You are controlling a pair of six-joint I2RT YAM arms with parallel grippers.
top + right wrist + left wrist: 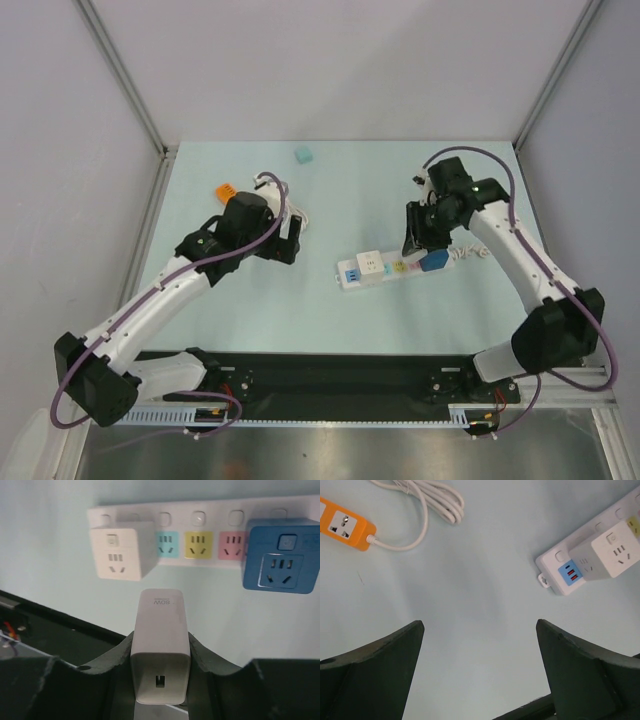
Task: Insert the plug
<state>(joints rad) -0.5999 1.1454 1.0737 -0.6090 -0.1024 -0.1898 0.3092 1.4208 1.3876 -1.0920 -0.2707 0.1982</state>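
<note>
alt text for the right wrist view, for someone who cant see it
The right end effector grips a white charger, which points toward a white power strip ahead. Along the strip, from left to right, are a white cube adapter, an open teal socket, yellow socket and pink socket, then a blue cube adapter.

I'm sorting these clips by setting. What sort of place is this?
Probably a robotics lab bench: a pale table walled by plain white panels, left arm and right arm bolted at its near edge, and a power strip laid out for a charger.
</note>
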